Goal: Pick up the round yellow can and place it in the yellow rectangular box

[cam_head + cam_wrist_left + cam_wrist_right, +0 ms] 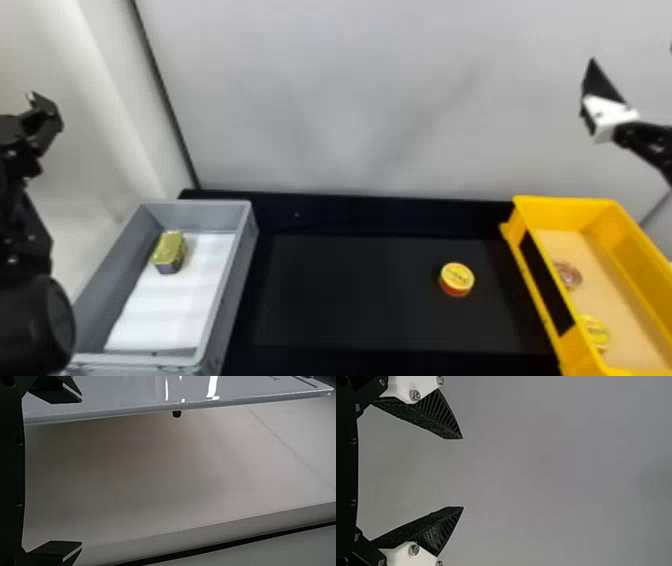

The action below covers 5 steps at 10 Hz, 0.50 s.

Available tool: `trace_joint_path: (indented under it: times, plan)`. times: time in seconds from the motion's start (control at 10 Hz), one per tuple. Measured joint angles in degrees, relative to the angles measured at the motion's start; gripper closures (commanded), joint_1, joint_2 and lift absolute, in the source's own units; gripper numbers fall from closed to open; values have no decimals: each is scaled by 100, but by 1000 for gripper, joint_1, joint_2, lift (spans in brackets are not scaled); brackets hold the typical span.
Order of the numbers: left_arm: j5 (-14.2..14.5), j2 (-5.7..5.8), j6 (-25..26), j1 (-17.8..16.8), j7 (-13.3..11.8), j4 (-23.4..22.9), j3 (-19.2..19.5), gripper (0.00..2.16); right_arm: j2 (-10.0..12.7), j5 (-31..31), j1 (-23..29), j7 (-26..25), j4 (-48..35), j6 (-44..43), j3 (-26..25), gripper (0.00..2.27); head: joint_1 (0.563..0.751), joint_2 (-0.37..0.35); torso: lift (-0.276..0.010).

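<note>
Having left claw (pixel 81 472) and right claw (pixel 462 473) wide open, we likely want enough room for the round yellow can (pixel 457 278).

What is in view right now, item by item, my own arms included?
Round can: one, yellow top, red side, on the black surface, left of the yellow box
Yellow box: one, yellow, at the right
Small round items: two, inside the yellow box, one brownish, one yellow nearer the robot
Grey box: one, grey, at the left
Liner: one, white, in the grey box
Block-shaped tin: one, gold-green top, on the liner
Work surface: one, black, between the boxes
Backdrop: one, pale grey, behind
Left gripper: one, black, raised left, open
Right gripper: one, black and white, raised right, open
</note>
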Motion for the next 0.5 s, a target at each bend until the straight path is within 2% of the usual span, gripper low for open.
trace_joint_path:
  times: [0.5]
  plan:
    - [-9,0,-6,3,-22,2,43,1,84,-12,349,-28,482,-162,722,153,694,14,-61]
